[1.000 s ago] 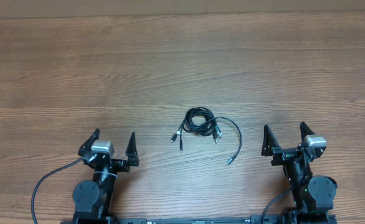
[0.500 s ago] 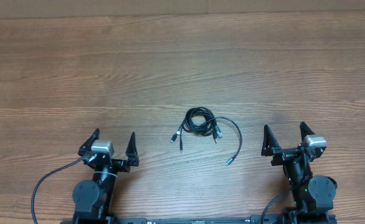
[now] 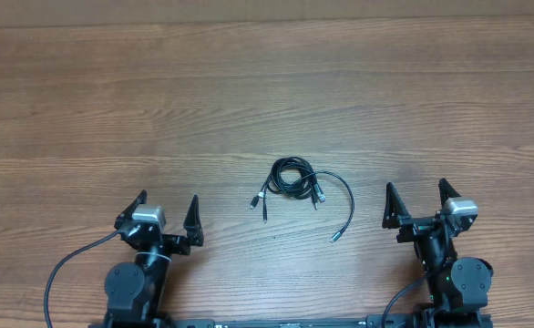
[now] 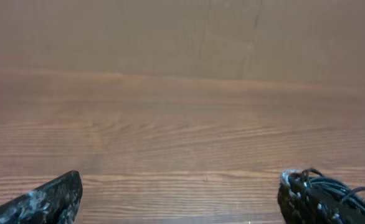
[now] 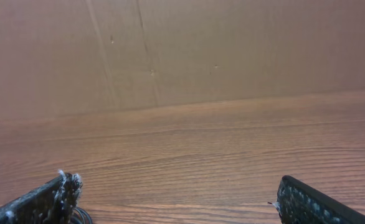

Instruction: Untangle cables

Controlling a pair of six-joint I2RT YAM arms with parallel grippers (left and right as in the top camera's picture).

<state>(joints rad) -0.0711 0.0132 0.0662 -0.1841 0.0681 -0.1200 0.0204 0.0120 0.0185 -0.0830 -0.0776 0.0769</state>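
overhead is showing one tangle of cables [image 3: 294, 180] lying on the table [image 3: 267, 91], its long axis running left to right. the left gripper [image 3: 168, 199] is sitting to the tangle's left and the right gripper [image 3: 415, 187] to its right, both spread and holding nothing. the tangle's loose tail is curving toward the right gripper, which i am judging nearer. five plug ends are showing, but the cords are uncountable. left wrist is showing fingers [image 4: 45, 202] wide apart. right wrist is showing fingers [image 5: 39, 205] equally parted, the tangle mostly out of frame.
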